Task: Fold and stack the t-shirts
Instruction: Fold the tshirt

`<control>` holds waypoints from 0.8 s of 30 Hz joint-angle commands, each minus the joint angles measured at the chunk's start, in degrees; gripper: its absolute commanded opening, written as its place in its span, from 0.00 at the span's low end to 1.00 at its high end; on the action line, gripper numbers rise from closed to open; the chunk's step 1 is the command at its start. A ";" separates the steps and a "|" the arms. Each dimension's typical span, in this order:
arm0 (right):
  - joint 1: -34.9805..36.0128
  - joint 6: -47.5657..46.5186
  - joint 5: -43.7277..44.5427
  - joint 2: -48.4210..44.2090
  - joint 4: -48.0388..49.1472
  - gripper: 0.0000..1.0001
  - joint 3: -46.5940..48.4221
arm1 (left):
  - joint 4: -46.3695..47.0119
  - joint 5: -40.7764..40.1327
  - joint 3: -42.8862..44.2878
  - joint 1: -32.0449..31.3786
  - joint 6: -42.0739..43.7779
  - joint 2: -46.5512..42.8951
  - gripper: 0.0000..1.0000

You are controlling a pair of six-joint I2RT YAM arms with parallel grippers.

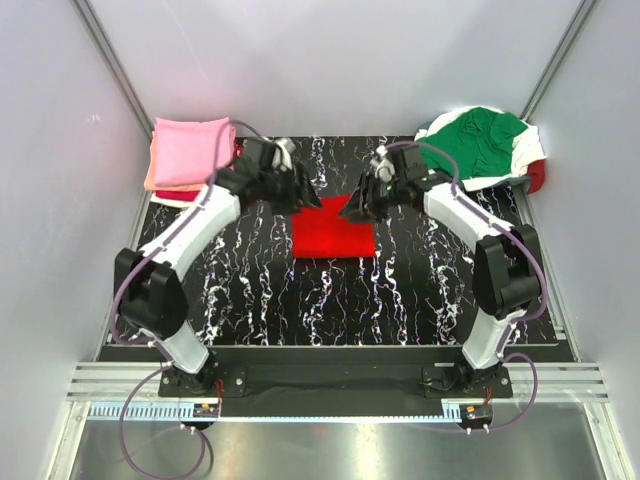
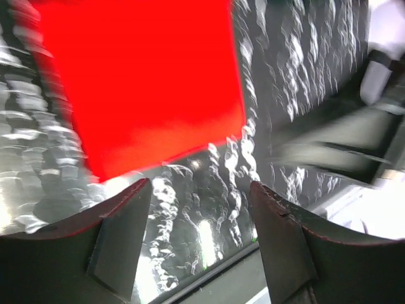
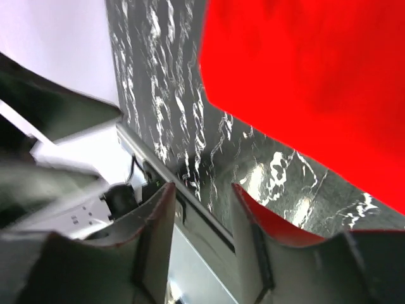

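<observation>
The bright red t-shirt (image 1: 334, 232) lies folded into a flat rectangle in the middle of the bench (image 1: 250, 290), a little toward the far edge. Both the left jaws and the right jaws hang spread and empty over its far corners. Pinching only the top layer would pull the fold open on lifting. Uneven lifts could land it askew on the pink t-shirt (image 1: 190, 150) stack at the far-left corner.
</observation>
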 commanded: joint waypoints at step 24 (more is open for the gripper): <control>-1.12 -5.12 11.00 11.22 -8.59 0.59 -1.41 | -0.11 -7.99 -6.84 -0.73 5.37 1.61 0.66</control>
